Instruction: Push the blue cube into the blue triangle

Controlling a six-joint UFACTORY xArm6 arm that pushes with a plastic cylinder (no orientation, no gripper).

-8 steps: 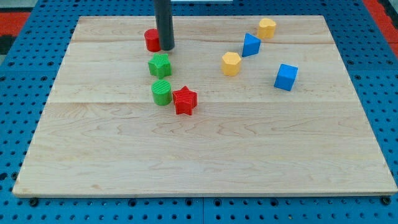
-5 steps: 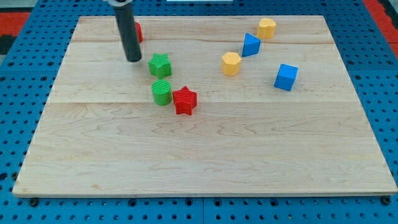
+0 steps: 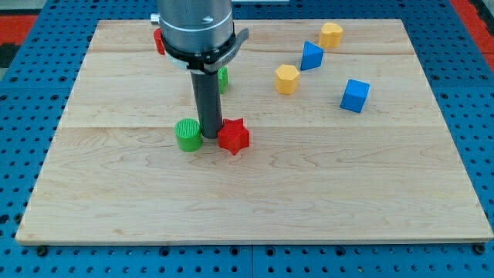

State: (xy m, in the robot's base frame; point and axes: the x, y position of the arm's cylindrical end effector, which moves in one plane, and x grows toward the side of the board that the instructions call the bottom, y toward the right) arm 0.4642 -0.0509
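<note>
A: Wooden board [image 3: 255, 201], pale planks, lying on a blue pegboard table [image 3: 23, 139]. Log the tool first.

B: Straight dark rod [image 3: 207, 104] hanging from the silver arm housing [image 3: 194, 27]. My tip [image 3: 210, 137] is down on the board, wedged between the green ribbed cylinder block [image 3: 187, 134] on its left and the red star-shaped block [image 3: 233, 137] on its right. It looks to touch both, though I cannot be sure of contact. There is no claw to open or close and nothing held (the rod only pushes).

A: Task items?

B: Blue cube block [image 3: 355, 95] sits on the right side of the board, well apart from my tip. Blue triangle block [image 3: 311, 55] is farther back and to the cube's left, near it but not touching.

A: Neighbours of the triangle?

B: Yellow hexagonal block [image 3: 287, 79] just left of it and nearer; a second yellow block [image 3: 332, 34] just beyond it to the right, close to the far edge.

A: Anything behind the arm?

B: A green block [image 3: 223, 78] peeks out at the rod's right, mostly hidden, shape unclear. A red block [image 3: 158, 40] shows at the far left of the housing, also mostly hidden.
</note>
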